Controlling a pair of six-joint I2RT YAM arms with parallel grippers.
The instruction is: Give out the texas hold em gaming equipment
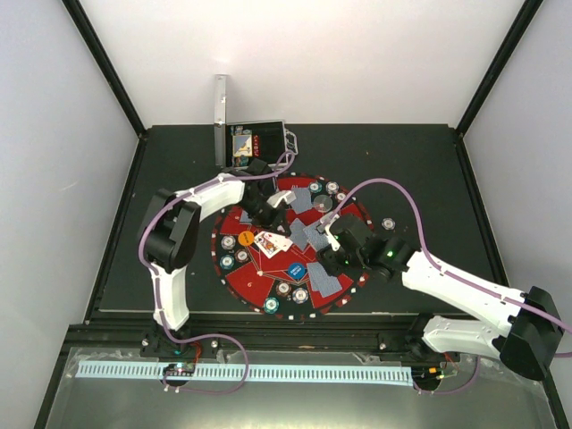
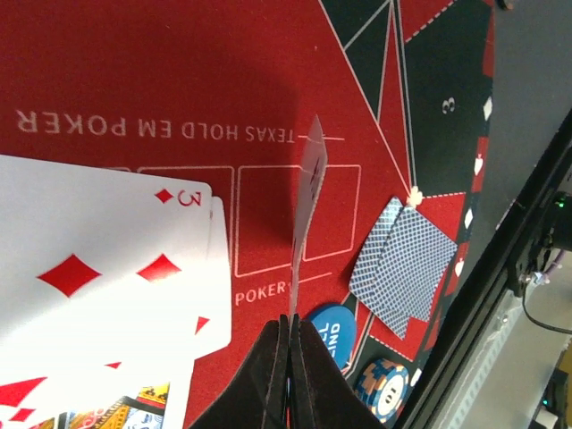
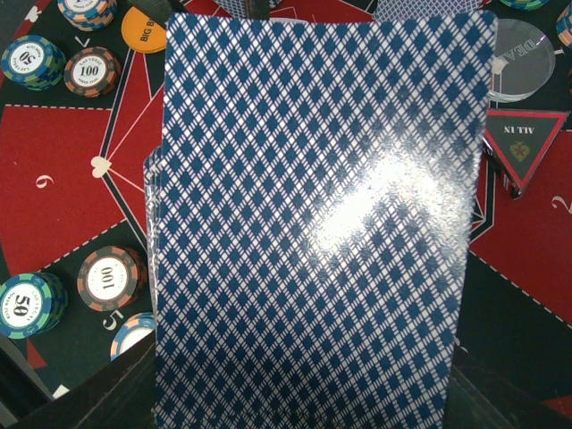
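Left: my left gripper (image 2: 291,332) is fully closed, its jaws pinching the lower edge of a single card (image 2: 308,183). The card stands upright and edge-on above the red centre of the mat (image 2: 134,54), over the printed boxes for the community cards. Face-up cards (image 2: 98,268), the top one a three of diamonds, lie just beside it at the left of that view.

Centre: a face-down pair (image 2: 404,264) already rests on a player segment, with a blue disc (image 2: 329,329) near it.

Right: my right gripper (image 1: 331,231) holds the deck (image 3: 313,223) partly closed around it, backs toward its camera, over the mat's right half. Chips (image 3: 109,277) sit stacked on the segments to the deck's left, an orange disc (image 3: 143,29) is at the upper left and a clear disc (image 3: 520,58) at the upper right.

Step in hand, as I judge it: dealing, with one card drawn and awaiting placement. The next move calls for tilting this card flat, lowering it to a free printed box without disturbing the face-up cards, then parting the jaws.
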